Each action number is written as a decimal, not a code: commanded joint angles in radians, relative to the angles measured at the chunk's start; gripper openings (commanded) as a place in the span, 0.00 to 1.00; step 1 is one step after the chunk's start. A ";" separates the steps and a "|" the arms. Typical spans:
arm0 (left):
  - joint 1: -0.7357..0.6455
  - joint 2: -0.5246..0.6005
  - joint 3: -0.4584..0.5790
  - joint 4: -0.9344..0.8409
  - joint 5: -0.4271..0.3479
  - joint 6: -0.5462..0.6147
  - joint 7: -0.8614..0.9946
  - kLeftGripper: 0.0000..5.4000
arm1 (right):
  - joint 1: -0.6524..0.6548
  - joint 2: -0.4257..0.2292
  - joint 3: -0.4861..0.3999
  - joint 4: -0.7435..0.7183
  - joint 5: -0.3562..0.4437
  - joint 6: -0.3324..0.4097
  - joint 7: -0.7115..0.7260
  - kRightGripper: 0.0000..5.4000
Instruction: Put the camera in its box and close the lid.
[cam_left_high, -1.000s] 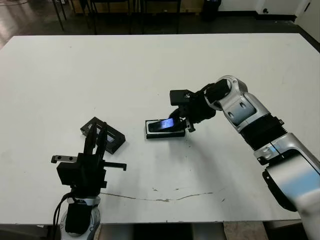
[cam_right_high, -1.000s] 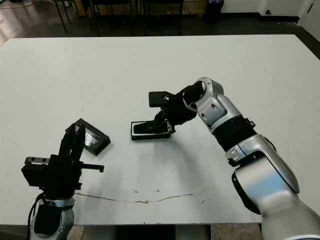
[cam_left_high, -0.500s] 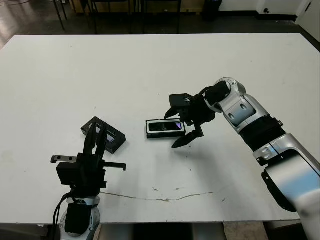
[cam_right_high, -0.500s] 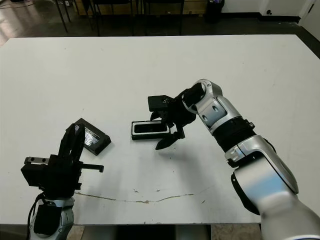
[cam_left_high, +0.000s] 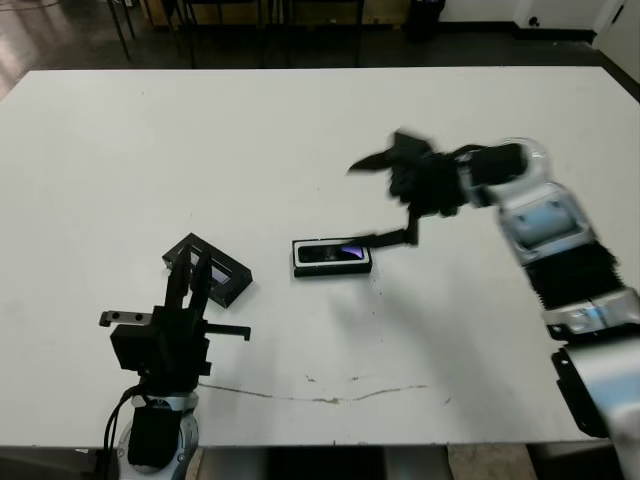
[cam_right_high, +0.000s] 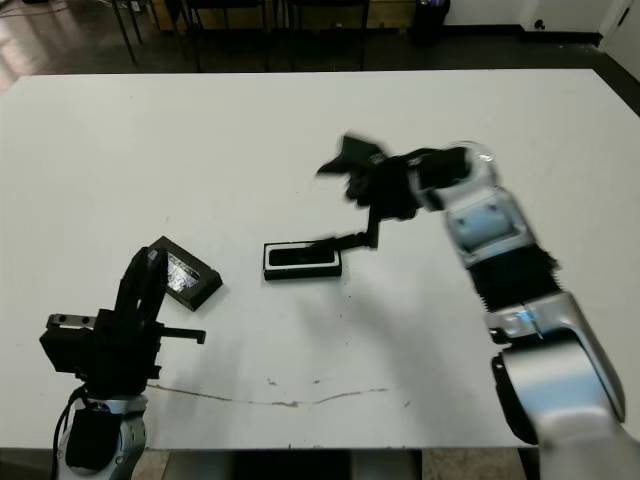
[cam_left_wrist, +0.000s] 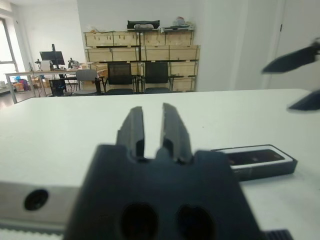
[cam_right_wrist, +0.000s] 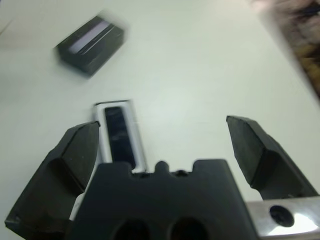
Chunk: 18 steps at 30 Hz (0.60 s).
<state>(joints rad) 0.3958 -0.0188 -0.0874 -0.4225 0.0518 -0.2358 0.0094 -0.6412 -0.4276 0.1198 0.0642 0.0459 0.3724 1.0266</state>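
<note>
The camera, a slim black bar with a bluish patch, lies flat inside the box, a shallow black tray with a white inside, at mid-table. My right gripper hangs open above and just right of the box, blurred, with nothing between its fingers. In the right wrist view the camera rests in the box beyond the wide-open fingers. The lid, a black windowed cover, lies to the left of the box. My left gripper points forward, nearly level, just in front of the lid, shut and empty.
A thin crack line runs across the table near the front edge. Chairs and shelves stand beyond the table's far side. White tabletop stretches behind the box.
My right gripper has let go of the camera, opened wide, and lifted up and away to the right. The camera now lies flat in the box. The left arm has not moved.
</note>
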 joint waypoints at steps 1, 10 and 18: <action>0.026 0.026 0.032 -0.020 -0.024 0.027 -0.017 0.00 | 0.172 -0.015 -0.069 -0.152 0.011 0.034 -0.126 0.89; -0.071 0.195 0.231 -0.106 -0.082 0.129 -0.125 0.00 | 0.460 0.061 -0.154 -0.295 0.082 -0.046 -0.359 0.51; -0.302 0.688 0.400 -0.065 -0.170 0.383 -0.508 0.00 | 0.455 0.059 -0.148 -0.262 0.157 -0.051 -0.368 0.17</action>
<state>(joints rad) 0.1288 0.5881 0.3036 -0.5206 -0.0920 0.1027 -0.4162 -0.1839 -0.3559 -0.0284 -0.2192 0.1916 0.3212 0.6528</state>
